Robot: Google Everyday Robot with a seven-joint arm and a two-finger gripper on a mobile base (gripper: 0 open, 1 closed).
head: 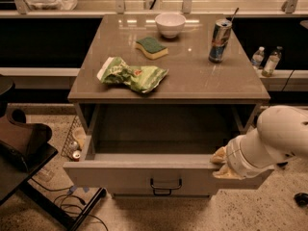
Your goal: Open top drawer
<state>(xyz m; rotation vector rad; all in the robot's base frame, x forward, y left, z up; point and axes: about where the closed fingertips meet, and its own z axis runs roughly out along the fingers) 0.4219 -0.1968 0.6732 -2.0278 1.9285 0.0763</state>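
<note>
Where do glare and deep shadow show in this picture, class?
Camera view: glare streaks the tabletop beside the white bowl; the open top drawer is shadowed inside, under the tabletop; the gripper, at the drawer's right front edge, is well lit.
</note>
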